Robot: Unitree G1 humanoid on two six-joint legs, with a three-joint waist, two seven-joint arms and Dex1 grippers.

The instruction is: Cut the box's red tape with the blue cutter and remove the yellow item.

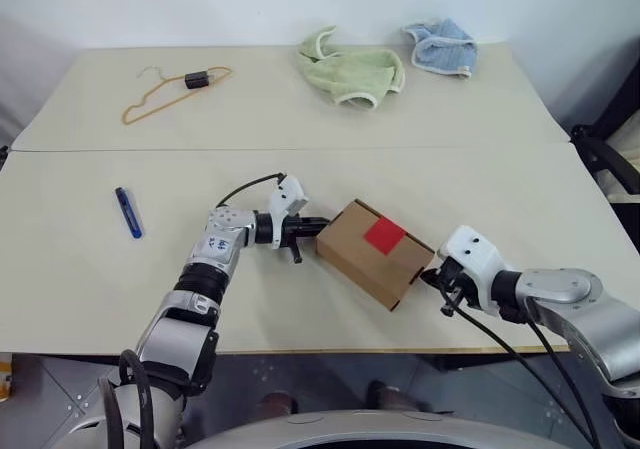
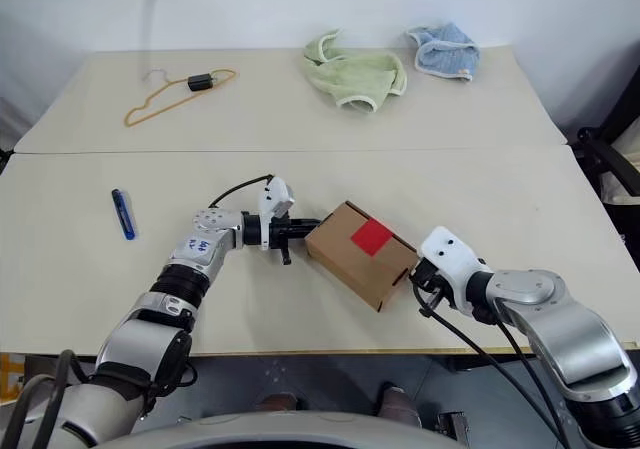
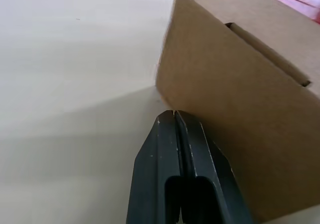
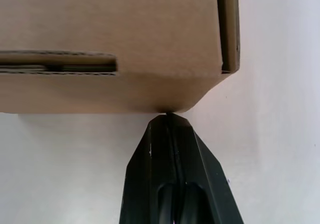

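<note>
From the head, the box (image 1: 375, 253) sat near the table's (image 1: 300, 119) front edge, red tape (image 1: 384, 235) on top, with the blue cutter (image 1: 128, 212) well apart (far left). In the left wrist view, the left gripper (image 3: 173, 115) was closed, empty, touching the box. In the right wrist view, the right gripper (image 4: 167, 116) likewise pressed its corner.

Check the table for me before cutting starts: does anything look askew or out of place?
The box sits askew to the table edge, with both shut grippers, left and right, at its ends. The cutter lies far off to the left, untouched.
</note>
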